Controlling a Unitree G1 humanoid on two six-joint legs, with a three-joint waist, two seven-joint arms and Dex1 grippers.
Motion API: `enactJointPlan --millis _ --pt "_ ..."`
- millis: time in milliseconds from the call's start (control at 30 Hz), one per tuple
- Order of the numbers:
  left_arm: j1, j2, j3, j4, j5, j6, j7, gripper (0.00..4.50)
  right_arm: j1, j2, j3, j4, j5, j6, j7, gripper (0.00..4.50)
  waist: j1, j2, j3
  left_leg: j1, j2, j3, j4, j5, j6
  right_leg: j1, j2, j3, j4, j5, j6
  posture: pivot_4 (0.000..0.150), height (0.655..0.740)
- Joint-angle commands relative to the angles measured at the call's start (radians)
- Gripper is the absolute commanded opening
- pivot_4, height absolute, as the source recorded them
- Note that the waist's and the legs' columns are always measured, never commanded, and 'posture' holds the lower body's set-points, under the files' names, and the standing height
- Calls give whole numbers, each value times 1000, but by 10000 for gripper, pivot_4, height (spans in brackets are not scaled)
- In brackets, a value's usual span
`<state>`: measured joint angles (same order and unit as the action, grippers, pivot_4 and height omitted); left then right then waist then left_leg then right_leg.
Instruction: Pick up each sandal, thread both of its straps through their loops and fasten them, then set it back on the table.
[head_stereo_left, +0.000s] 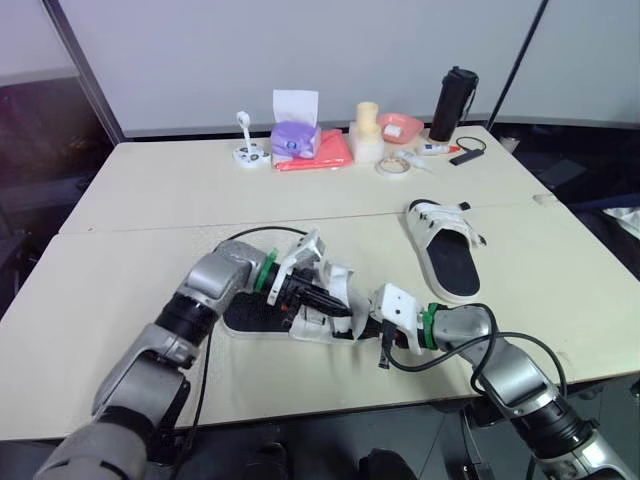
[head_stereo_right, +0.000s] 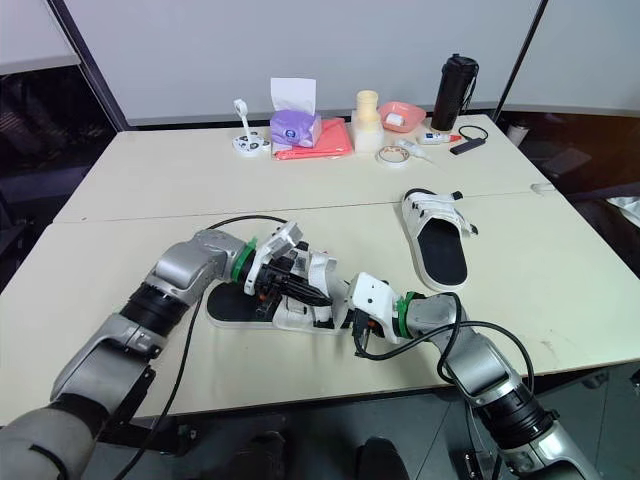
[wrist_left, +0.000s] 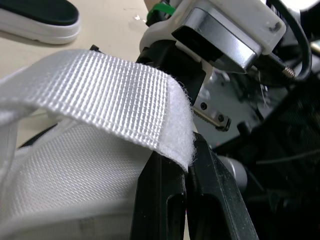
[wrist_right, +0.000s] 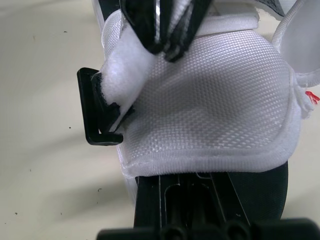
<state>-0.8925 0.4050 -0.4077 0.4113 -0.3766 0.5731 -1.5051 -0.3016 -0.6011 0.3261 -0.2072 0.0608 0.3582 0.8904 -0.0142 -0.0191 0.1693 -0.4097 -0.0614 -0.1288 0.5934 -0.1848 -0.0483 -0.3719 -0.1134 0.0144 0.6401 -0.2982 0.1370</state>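
Purple tissue box (head_stereo_left: 296, 138), black bottle (head_stereo_left: 452, 103), pink bowl (head_stereo_left: 400, 127), tape roll (head_stereo_left: 393, 166) on table (head_stereo_left: 180, 200)

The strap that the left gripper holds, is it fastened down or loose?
Loose. The left gripper pinches the end of the strap, which arches up off the sandal with its fuzzy side bare.

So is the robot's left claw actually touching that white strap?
Touching. The left wrist view shows the left gripper pinching the end of the white strap between its black fingers.
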Motion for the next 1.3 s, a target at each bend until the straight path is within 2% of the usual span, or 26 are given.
enactJointPlan --millis 33,400,633,800,1033,1067,1200,1300 --pt "-43 -11 -11 51 44 -61 -58 634 37 -4 43 51 -34 31 3 0 0 0 0 0 0 0 0 0 0 0 0 0 0 0 0 1500 7400" --pt "-109 -21 -75 156 70 -166 -109 634 33 -2 44 53 -36 31 1 0 0 0 0 0 0 0 0 0 0 0 0 0 0 0 0 1500 7400" --pt "-114 -26 -111 148 57 -207 -109 634 34 -3 43 54 -35 29 0 0 0 0 0 0 0 0 0 0 0 0 0 0 0 0 0 1500 7400" --pt "-83 -35 -119 127 86 -309 -109 634 36 -2 44 50 -35 32 -1 0 0 0 0 0 0 0 0 0 0 0 0 0 0 0 0 1500 7400" --pt "-28 4 -151 37 14 -389 -109 634 34 -3 45 53 -36 31 1 0 1 0 0 0 0 -1 0 0 0 0 0 0 0 0 0 1500 7400" --pt "-32 51 -226 -7 -53 -407 -17 634 33 -3 45 54 -36 31 1 0 0 0 0 0 0 -1 0 0 0 0 0 0 0 0 0 1500 7400" --pt "3 10 -153 45 52 -504 -92 634 31 -3 48 56 -38 30 3 0 1 1 -1 0 1 -3 0 0 0 0 0 0 0 0 0 1500 7400" --pt "21 -4 -127 74 87 -563 -70 634 32 -2 49 57 -39 28 4 0 2 1 -1 0 0 -2 0 0 0 1 0 0 0 0 0 1500 7400"
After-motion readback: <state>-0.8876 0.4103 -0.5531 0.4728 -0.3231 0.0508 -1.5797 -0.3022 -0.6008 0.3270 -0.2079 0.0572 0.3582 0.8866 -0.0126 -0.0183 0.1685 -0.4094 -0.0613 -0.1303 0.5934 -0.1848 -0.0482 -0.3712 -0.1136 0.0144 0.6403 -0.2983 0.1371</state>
